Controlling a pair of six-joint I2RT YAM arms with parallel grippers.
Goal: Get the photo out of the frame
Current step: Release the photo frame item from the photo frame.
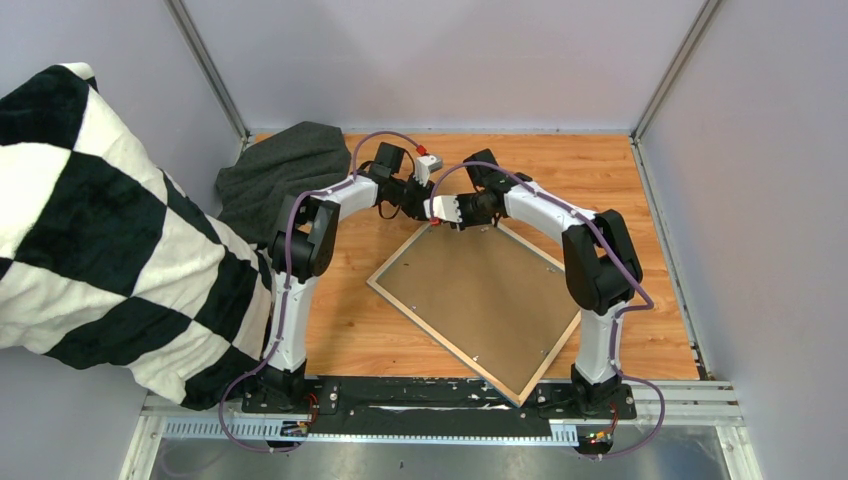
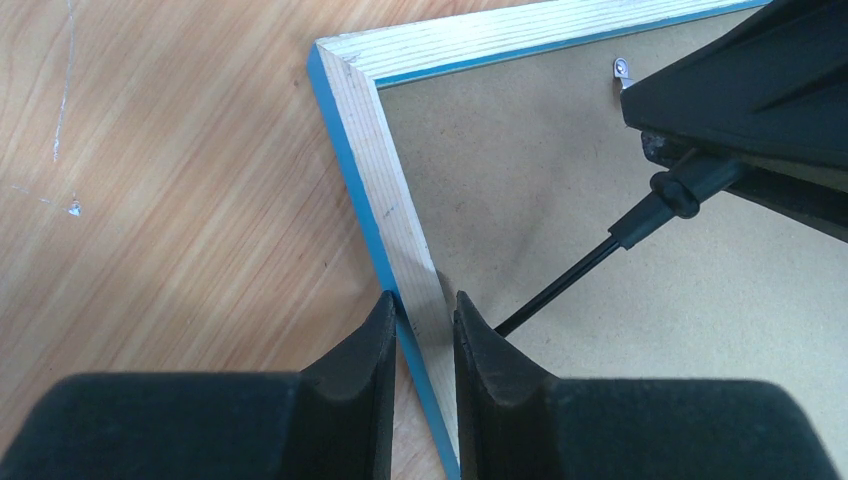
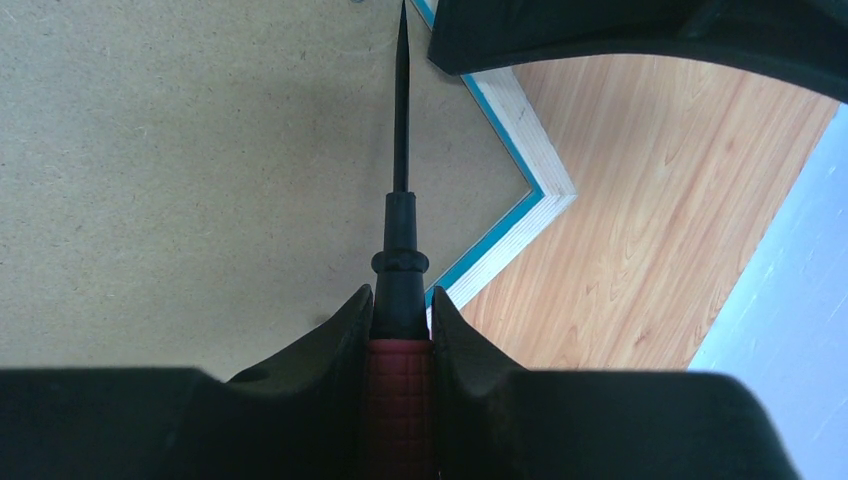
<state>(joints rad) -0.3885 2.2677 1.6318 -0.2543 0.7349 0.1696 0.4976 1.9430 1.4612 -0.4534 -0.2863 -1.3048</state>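
At the lower centre of the top view, the frame (image 1: 444, 344) lies face down on the desk (image 1: 350, 330), turned like a diamond with its brown backing board (image 1: 480, 300) up; the photo is hidden. At its far corner, upper centre, the left gripper (image 2: 425, 305) pinches the frame's pale wood rail. The right gripper (image 3: 400, 300) clamps a red-handled pointed tool (image 3: 400, 220), its black tip over the board. Farther, upper left, a grey cloth (image 1: 285, 170) lies bunched.
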